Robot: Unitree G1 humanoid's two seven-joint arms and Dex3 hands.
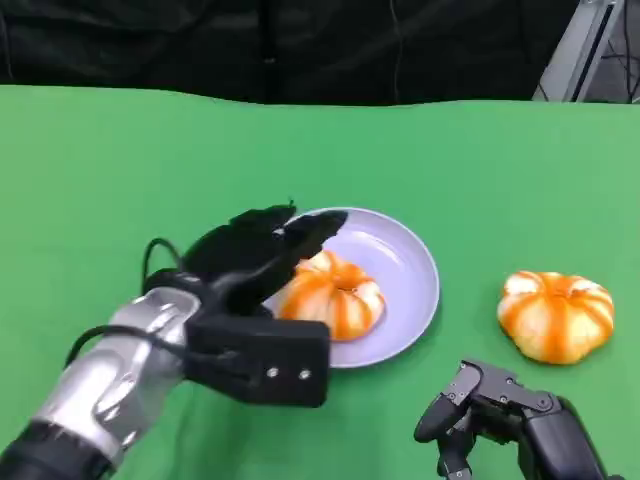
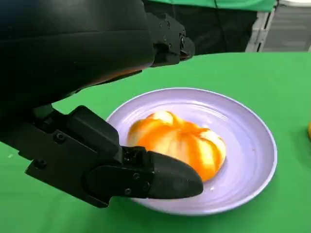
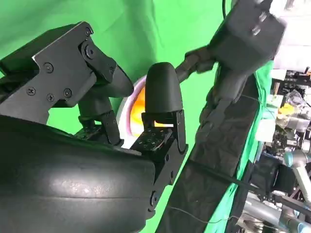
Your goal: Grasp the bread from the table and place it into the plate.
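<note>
Lavender plate (image 1: 405, 285) sits near the middle of the green table (image 1: 100, 170), and one orange-and-white striped bread (image 1: 335, 295) lies on it, toward the near-left part of the dish. Over that side of the plate is the left hand (image 1: 265, 255), fingers apart around the bread, one above it and the thumb (image 2: 165, 179) low beside the rim; the wrist view shows a gap between the fingers and the bread, so the hand holds nothing (its dark shell hides part of the plate's left edge from the head camera). A second striped bread (image 1: 556, 315) lies on the cloth well to the right of the plate. Nearer than that bread and right of the plate, the right hand (image 1: 490, 405) is low over the table with its fingers curled in on nothing. Beyond the plate, the green cloth ends at a black backdrop (image 1: 300, 45), with a grey metal frame (image 1: 590, 50) at the far right.
</note>
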